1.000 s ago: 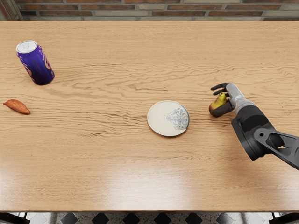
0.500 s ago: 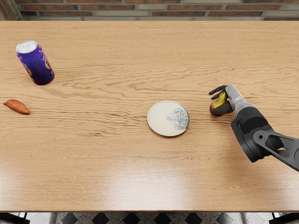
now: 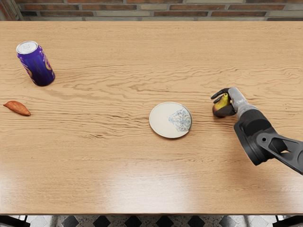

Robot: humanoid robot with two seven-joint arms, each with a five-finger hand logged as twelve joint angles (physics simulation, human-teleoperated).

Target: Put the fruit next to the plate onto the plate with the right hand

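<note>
Right hand (image 3: 228,101) had its fingers curled around the pear (image 3: 220,105), at 3 o'clock from the plate (image 3: 162,121) and well apart from it. Whether the pear was off the table (image 3: 142,165) was unclear. To do the step well: keep the wrap firm, lift before travelling toward 9 o'clock, and release low over the plate's bare part. Wood-grain tabletop; purple can (image 3: 35,63) and sweet potato (image 3: 17,108) were far off at 9–10 o'clock. A brick wall (image 3: 142,9) ran behind.
</note>
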